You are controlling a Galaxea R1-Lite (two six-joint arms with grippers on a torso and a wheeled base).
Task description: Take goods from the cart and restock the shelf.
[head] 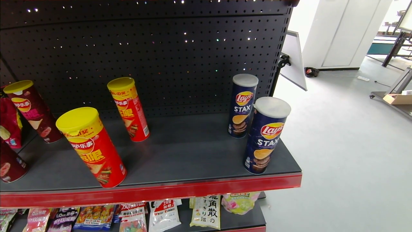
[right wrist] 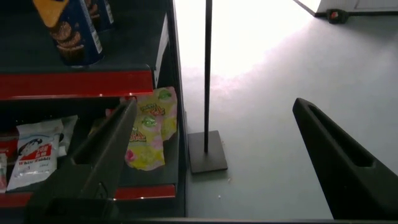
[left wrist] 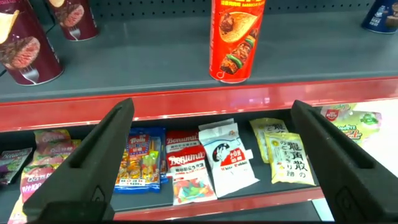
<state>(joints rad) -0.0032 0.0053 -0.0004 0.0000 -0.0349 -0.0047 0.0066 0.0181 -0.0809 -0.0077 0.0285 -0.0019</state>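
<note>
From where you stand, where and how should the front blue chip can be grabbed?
Probably round its middle, coming level from the front: the front blue can stands upright at the shelf edge, sides free, with the other blue can behind it.

Shelf [head: 193, 151]: was a dark grey board with a red front lip, and black pegboard [head: 161, 58] stood behind it.
Red cans: two stood upright with yellow lids, the front red can [head: 91, 148] near the lip and the back red can [head: 128, 109] nearer the pegboard.
Blue cans: two grey-lidded cans stood at the right end, the front blue can [head: 265, 137] by the lip and the back blue can [head: 242, 106] just behind; possibly they touched.
Maroon can [head: 32, 111]: stood at far left.
Snack bags [head: 164, 214]: lay in a row below.
</note>
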